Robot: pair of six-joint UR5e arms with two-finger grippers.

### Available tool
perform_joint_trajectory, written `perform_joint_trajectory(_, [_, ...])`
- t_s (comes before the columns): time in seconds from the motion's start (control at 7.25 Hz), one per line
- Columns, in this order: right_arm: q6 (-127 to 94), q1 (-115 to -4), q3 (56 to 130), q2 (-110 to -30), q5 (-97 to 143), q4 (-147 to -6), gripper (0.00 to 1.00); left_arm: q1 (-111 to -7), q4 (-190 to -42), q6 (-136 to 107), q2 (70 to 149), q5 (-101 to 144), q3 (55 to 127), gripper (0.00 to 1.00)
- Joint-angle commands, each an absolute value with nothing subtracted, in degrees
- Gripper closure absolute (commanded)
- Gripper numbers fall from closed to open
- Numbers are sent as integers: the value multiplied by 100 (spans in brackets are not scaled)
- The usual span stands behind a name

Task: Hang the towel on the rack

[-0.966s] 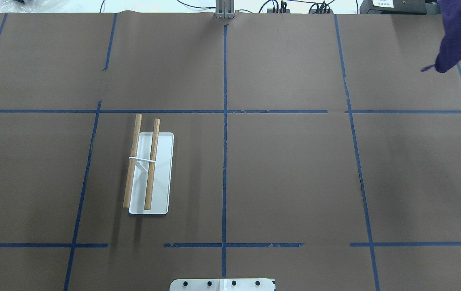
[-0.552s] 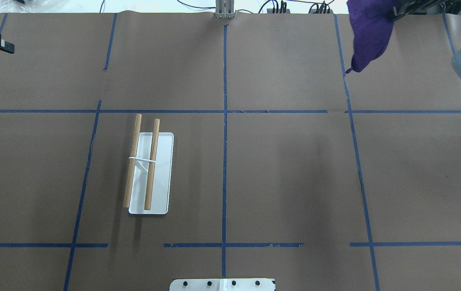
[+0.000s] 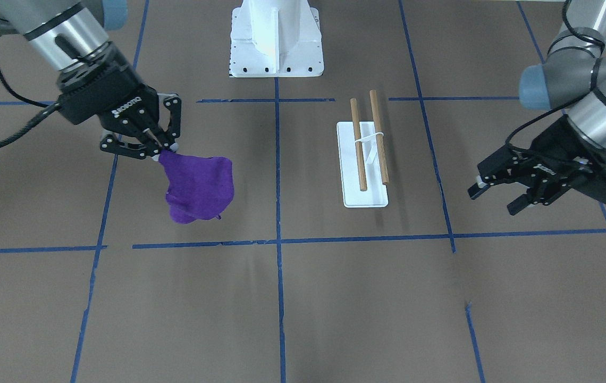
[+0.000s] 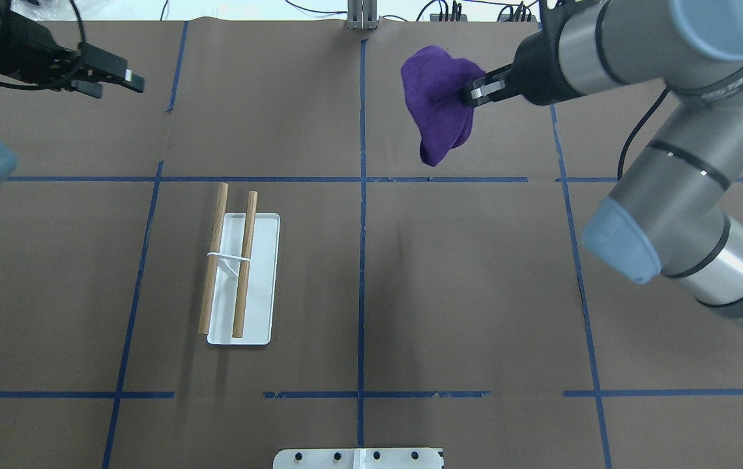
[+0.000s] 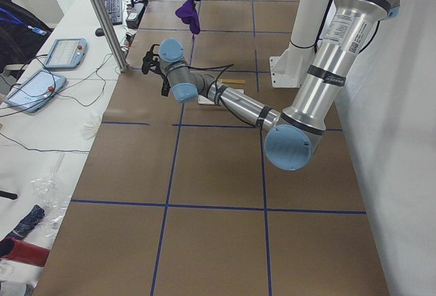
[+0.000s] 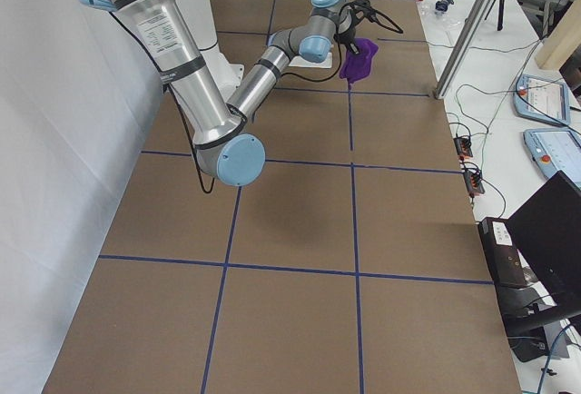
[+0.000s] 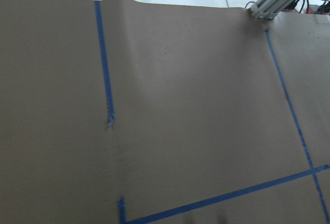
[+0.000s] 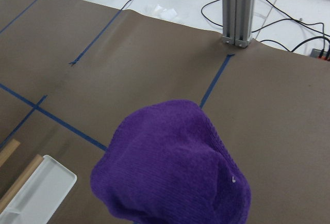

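The purple towel [image 4: 440,107] hangs bunched from my right gripper [image 4: 476,91], which is shut on its top, above the far middle of the table. In the front view the towel [image 3: 199,183] dangles below that gripper [image 3: 162,149]. It fills the lower part of the right wrist view [image 8: 175,167]. The rack [image 4: 241,273] stands left of centre, with a white base and two brown rods, and nothing on it; it also shows in the front view [image 3: 367,154]. My left gripper [image 4: 120,86] is open and empty at the far left in the top view, but at the right in the front view [image 3: 496,198].
The white metal pedestal [image 3: 276,37] with bolt holes stands at the robot's edge of the table. Blue tape lines divide the brown table [image 4: 476,280] into squares. An aluminium post [image 8: 237,7] and cables lie at the far edge.
My right gripper has carried the towel leftwards from the far right corner toward the far middle. My left gripper has moved in from the left edge.
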State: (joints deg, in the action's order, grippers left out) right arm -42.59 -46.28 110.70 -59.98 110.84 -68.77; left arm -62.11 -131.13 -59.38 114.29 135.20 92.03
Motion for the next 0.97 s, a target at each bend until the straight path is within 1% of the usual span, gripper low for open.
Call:
perform_joint_trajectory(0.0, [-4568, -3835, 11153, -5864, 10164, -6706, 100, -5758, -13837, -7727, 11856, 13509, 9211, 0])
perform_joint_trajectory(0.28, [-4841, -3403, 11153, -5600, 9583, -6706, 100, -5556, -14577, -8897, 11874, 13291, 9219, 0])
perform_joint_trajectory(0.41, [-4851, -3280, 11153, -5581, 9354, -6706, 100, -5128, -15086, -9625, 11891, 12706, 9220, 0])
perform_joint_trajectory(0.55, [-4852, -3270, 11162, -5546, 9325, -6706, 100, -4802, -15282, -10259, 12074, 12178, 9220, 0])
perform_joint_trajectory(0.83, [-4852, -3270, 11153, -5555, 9325, -6706, 100, -4615, -15310, -11229, 12426, 12138, 9272, 0])
